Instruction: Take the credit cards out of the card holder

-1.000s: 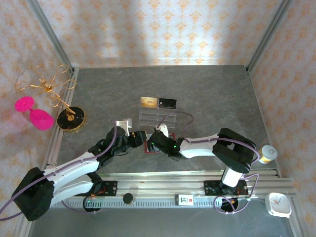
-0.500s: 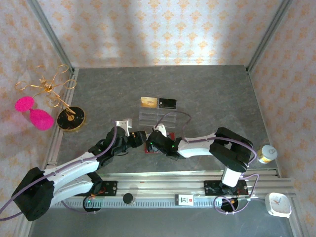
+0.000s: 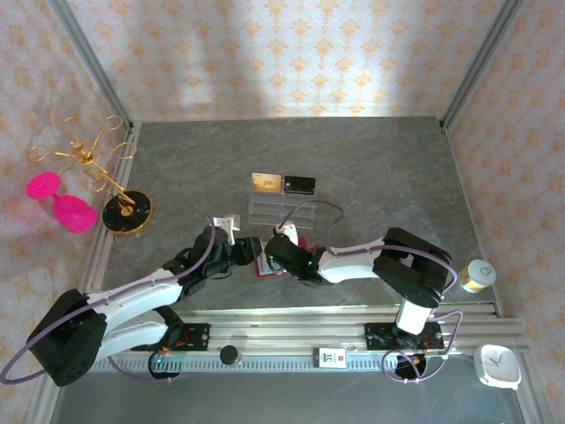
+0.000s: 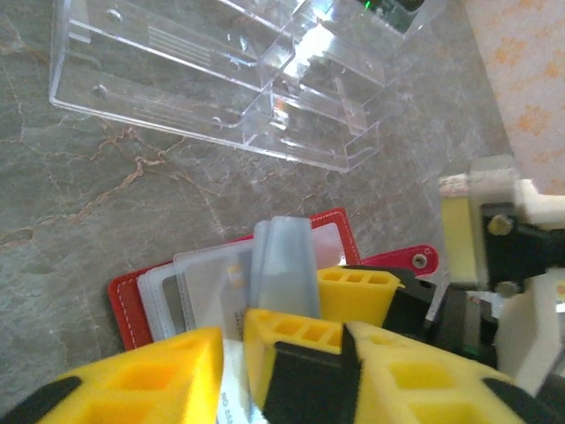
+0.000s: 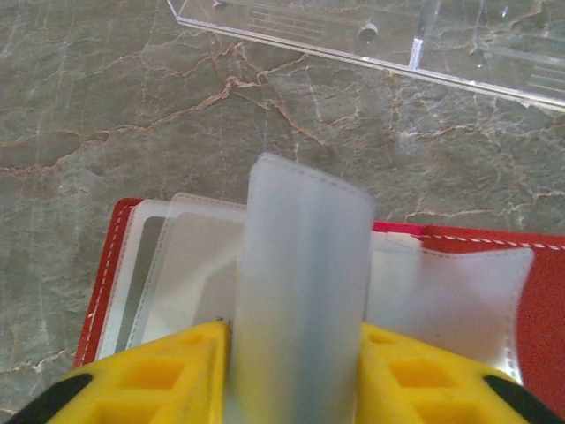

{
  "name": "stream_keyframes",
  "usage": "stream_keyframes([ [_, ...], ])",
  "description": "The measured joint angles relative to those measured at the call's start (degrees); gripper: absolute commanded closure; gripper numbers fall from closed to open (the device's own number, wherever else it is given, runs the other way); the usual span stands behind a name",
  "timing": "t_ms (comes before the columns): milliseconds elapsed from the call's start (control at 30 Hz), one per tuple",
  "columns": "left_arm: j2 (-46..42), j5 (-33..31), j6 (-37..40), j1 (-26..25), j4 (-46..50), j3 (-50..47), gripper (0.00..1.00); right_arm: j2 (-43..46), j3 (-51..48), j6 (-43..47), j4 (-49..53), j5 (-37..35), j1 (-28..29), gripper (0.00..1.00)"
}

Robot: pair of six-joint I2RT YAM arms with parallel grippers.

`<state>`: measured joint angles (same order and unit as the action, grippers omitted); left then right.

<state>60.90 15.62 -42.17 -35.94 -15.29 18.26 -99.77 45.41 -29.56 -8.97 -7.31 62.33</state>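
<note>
The red card holder (image 3: 263,268) (image 4: 124,299) (image 5: 104,265) lies open on the grey table between both grippers. My right gripper (image 3: 274,253) (image 5: 296,349) is shut on one grey-blue clear sleeve (image 5: 305,265) (image 4: 284,261), which it holds upright. A whitish credit card (image 4: 212,296) sits in a flat sleeve, and a greyer card edge (image 5: 146,265) shows in the sleeve behind it. My left gripper (image 3: 251,250) (image 4: 234,344) hangs just over the holder's near side, its fingers a narrow gap apart. The whitish card's printed end shows through that gap. The red tab (image 4: 415,261) points right.
A clear acrylic tiered stand (image 3: 282,210) (image 4: 221,79) (image 5: 397,35) stands just beyond the holder, with a gold card (image 3: 265,183) and a glossy black card (image 3: 301,185) on it. A gold wire stand with pink pieces (image 3: 97,181) is at the left. A small jar (image 3: 477,276) sits at the right.
My left gripper has crept right, closer to the holder and the right gripper. The right gripper has shifted slightly left with the sleeve.
</note>
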Motion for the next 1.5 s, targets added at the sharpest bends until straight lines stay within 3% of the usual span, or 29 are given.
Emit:
stream_keyframes([
  [233,5.7,2.3,-0.4,-0.3,-4.2,0.0,0.84,1.0,-2.3,-1.9,-2.6,0.3,0.0,0.82],
  [467,12.6,3.7,-0.1,-2.1,-5.8,0.7,1.0,2.3,-3.9,-3.7,-3.1,0.9,0.0,0.81],
  [833,20.3,4.0,0.4,-2.2,-6.2,3.8,1.0,6.4,-6.2,-10.0,1.9,-4.0,0.5,0.57],
  [1100,21.7,5.2,1.2,-2.2,-8.1,4.2,1.0,11.5,-10.2,-15.6,8.4,-10.8,0.1,0.55],
  [1300,21.3,4.8,2.2,-3.1,-7.6,4.2,1.0,20.7,-12.4,-15.6,17.1,-14.3,-3.1,0.53],
  [1500,21.2,4.5,3.3,-4.7,-5.4,5.4,1.0,29.8,-10.9,-8.0,14.3,-7.7,-3.5,0.58],
])
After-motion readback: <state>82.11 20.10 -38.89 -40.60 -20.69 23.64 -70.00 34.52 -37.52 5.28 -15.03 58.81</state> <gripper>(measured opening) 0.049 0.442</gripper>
